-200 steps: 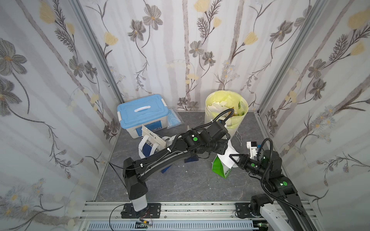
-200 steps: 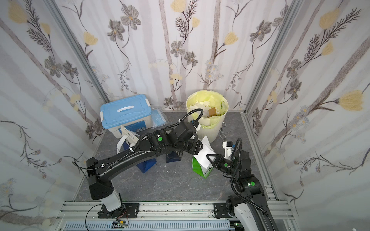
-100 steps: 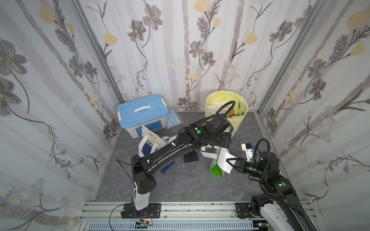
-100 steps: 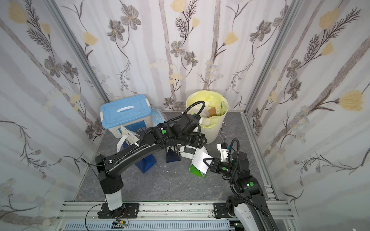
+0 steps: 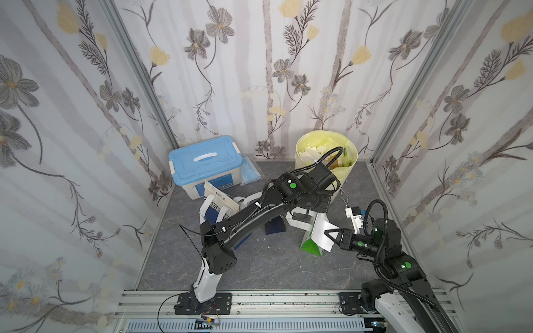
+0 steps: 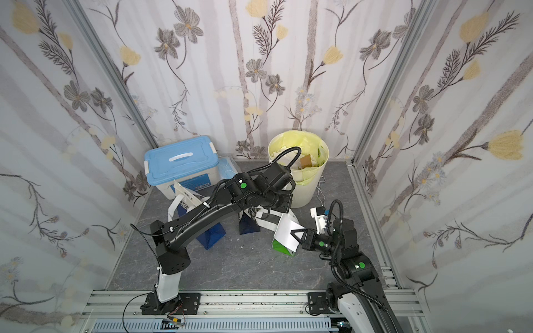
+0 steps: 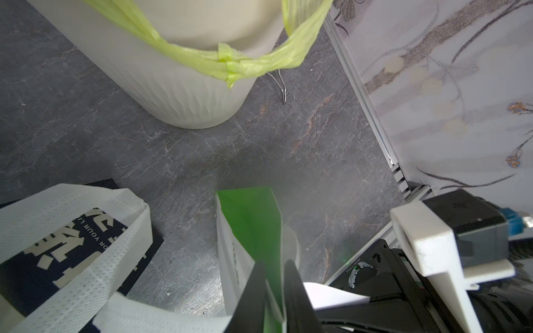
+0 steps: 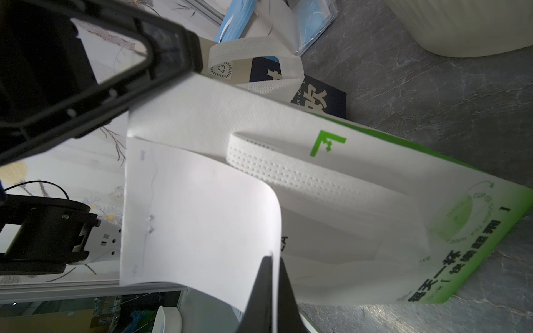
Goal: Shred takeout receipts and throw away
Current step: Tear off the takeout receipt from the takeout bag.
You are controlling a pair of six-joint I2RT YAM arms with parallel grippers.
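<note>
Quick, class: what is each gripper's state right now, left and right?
Left gripper: jaws closed on the top edge of the green bag.
Right gripper: jaws closed on the white receipt.

Left arm (image 5: 253, 216): rises from the near edge, elbow bent, forearm reaching far and right toward mid-floor, wrist pitched downward. Left gripper (image 7: 274, 263): points down, fingers set narrow, with the upper edge of the green bag (image 7: 251, 230) pinched between them. Right arm (image 5: 401, 265): stands at the near right, folded low, forearm roughly level and directed left. Right gripper (image 8: 272, 259): fingers pressed together on the edge of the receipt (image 8: 202, 216). The two grippers sit near one another, not touching.
</note>
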